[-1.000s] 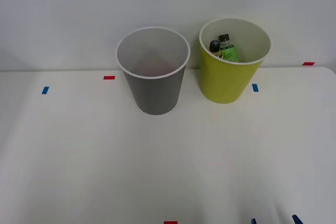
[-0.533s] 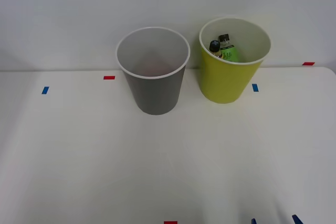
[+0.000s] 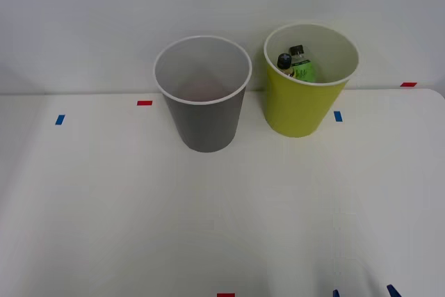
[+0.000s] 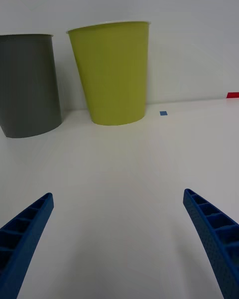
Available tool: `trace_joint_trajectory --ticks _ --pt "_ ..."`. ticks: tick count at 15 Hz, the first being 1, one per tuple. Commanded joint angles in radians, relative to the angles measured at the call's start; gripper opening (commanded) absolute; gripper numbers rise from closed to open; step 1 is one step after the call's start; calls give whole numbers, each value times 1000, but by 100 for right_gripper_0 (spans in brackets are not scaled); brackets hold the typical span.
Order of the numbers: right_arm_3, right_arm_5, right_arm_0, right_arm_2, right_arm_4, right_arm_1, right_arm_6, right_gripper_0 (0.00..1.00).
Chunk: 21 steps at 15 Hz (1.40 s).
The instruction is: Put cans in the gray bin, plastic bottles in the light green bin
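The plastic bottles [image 3: 297, 65] lie inside the light green bin [image 3: 299, 109], which stands just beside the gray bin [image 3: 206, 124] on the table [image 3: 139, 206]. The right gripper [image 4: 119, 239] hangs low over the table with fingers spread wide and empty. I think a careless forward move could knock over a bin, because both stand free.

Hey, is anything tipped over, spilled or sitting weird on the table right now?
Nothing stands out. The gray bin and the light green bin both stand upright, side by side, and a green-labelled plastic bottle lies inside the green one. No spills on the table.
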Motion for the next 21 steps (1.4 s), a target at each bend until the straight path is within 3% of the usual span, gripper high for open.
trace_joint_trajectory --ticks 1,21 --pt "0 0 0 0 0 0 0 90" --pt "0 0 0 0 0 0 0 89"
